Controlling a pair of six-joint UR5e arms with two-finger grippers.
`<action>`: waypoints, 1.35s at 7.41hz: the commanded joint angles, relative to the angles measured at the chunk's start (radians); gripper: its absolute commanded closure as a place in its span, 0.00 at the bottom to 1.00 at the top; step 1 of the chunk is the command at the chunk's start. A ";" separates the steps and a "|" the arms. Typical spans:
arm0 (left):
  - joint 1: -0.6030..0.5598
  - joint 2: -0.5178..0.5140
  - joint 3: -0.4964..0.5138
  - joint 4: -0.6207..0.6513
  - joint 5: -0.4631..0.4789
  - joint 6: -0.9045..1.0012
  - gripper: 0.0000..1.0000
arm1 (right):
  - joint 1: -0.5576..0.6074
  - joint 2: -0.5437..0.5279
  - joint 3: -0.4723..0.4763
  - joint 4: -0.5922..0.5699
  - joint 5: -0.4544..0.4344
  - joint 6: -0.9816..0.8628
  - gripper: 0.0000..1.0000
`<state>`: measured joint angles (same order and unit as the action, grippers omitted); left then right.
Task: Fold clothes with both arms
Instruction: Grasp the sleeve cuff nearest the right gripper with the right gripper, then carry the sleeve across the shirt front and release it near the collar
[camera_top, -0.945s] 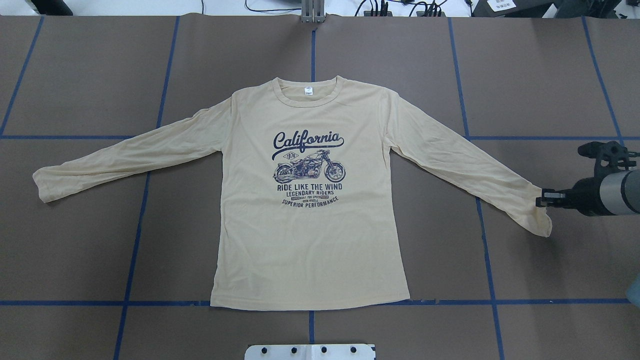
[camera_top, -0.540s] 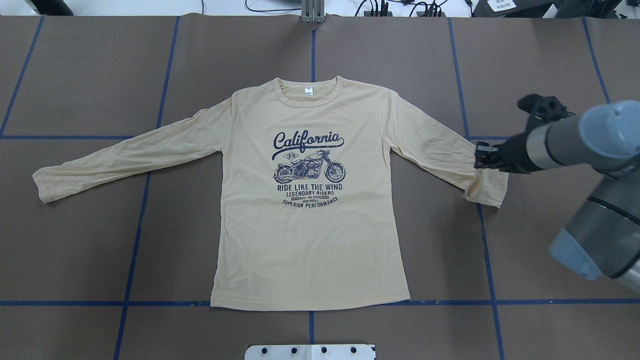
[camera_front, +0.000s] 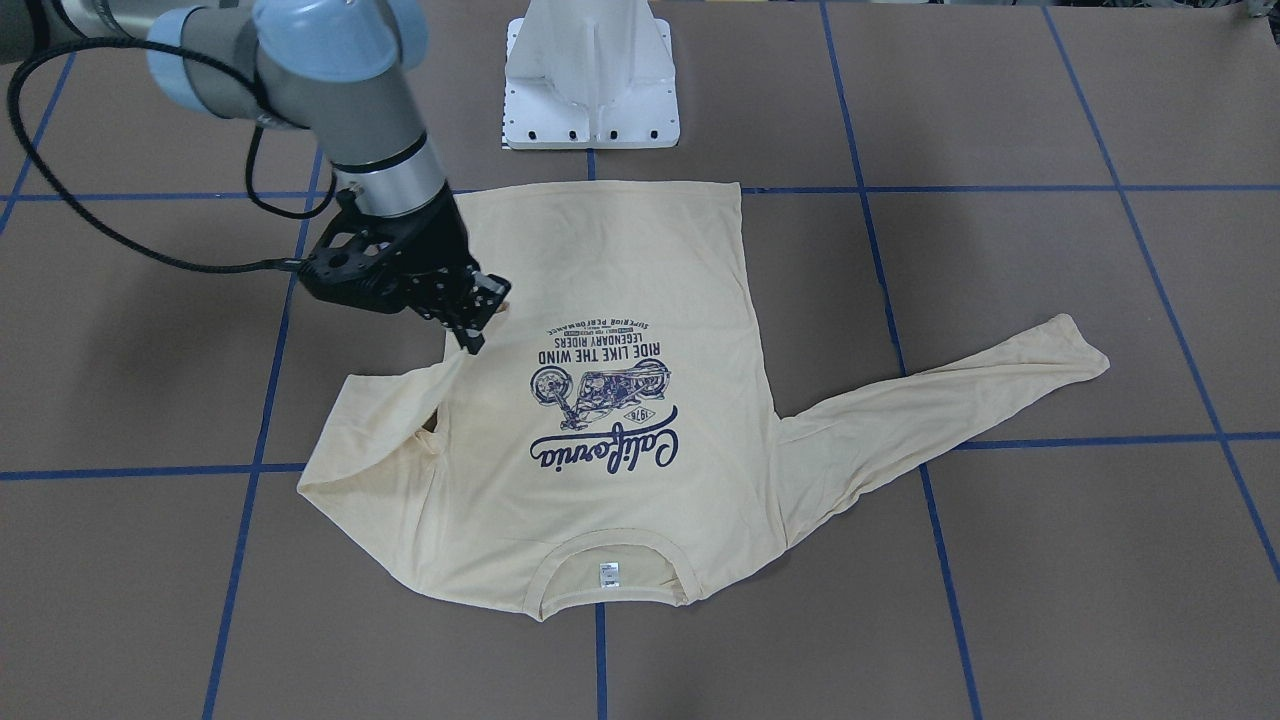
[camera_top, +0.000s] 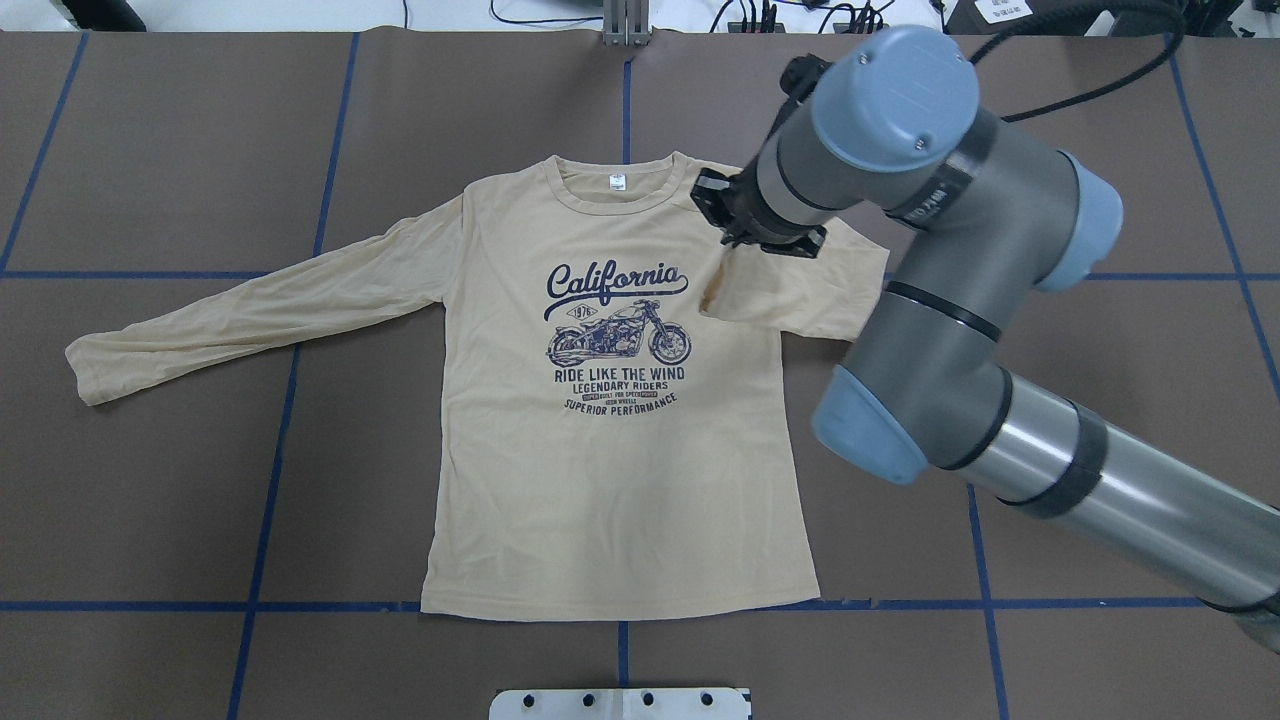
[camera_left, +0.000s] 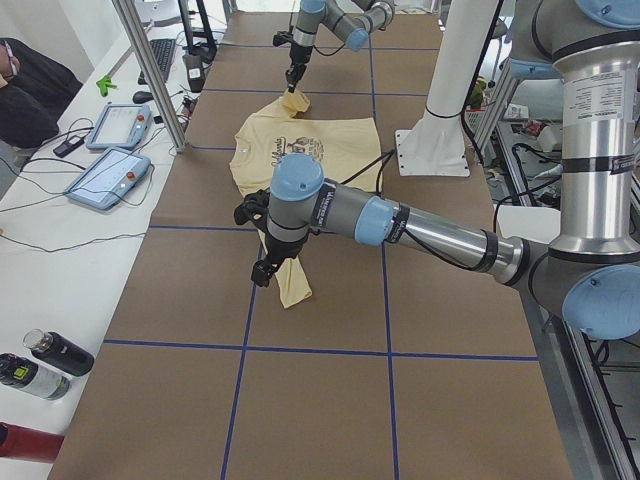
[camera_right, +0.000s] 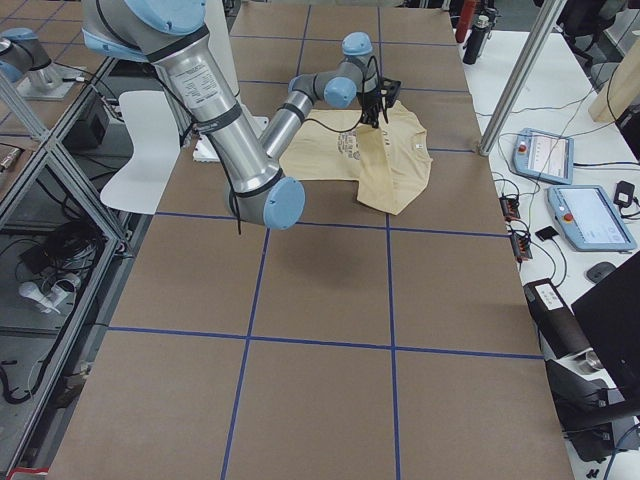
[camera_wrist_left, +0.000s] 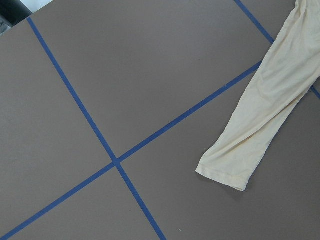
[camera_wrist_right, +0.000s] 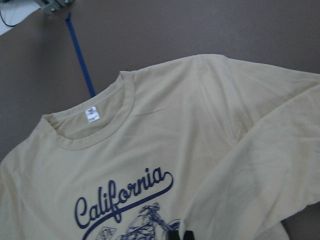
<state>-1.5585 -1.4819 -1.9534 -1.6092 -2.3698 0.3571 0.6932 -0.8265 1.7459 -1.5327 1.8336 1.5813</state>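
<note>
Right sleeve (camera_top: 790, 300) swung in since last frame. Your right gripper (camera_front: 474, 325) pinching its end over T-shirt (camera_top: 600, 480) chest, shirt flat mid table (camera_top: 150, 150). Left sleeve (camera_top: 250, 310) unfolded, left gripper (camera_left: 261, 273) fingers can't tell. Early days imo.

Lighting: bright, even, diffuse, from overhead. Shadows: soft, faint, on the matte brown table (camera_top: 180, 150) beneath the right arm (camera_top: 930, 300) and round the T-shirt (camera_top: 610, 480). Sheen: pale streaks along the arm's silver tube. Focus: sharp overall; wrist views slightly softer. Side views: verticals lean at edges.
</note>
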 joint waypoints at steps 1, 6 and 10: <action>0.000 0.000 0.002 0.000 0.000 -0.001 0.00 | -0.006 0.334 -0.285 -0.018 -0.040 0.110 1.00; 0.002 -0.001 0.007 0.000 0.000 0.000 0.00 | -0.165 0.685 -0.840 0.177 -0.313 0.241 0.53; 0.008 -0.036 0.017 -0.005 0.000 0.000 0.00 | -0.097 0.727 -0.843 0.177 -0.177 0.237 0.00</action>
<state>-1.5552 -1.4944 -1.9449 -1.6125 -2.3700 0.3574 0.5576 -0.0999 0.8974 -1.3487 1.5663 1.8256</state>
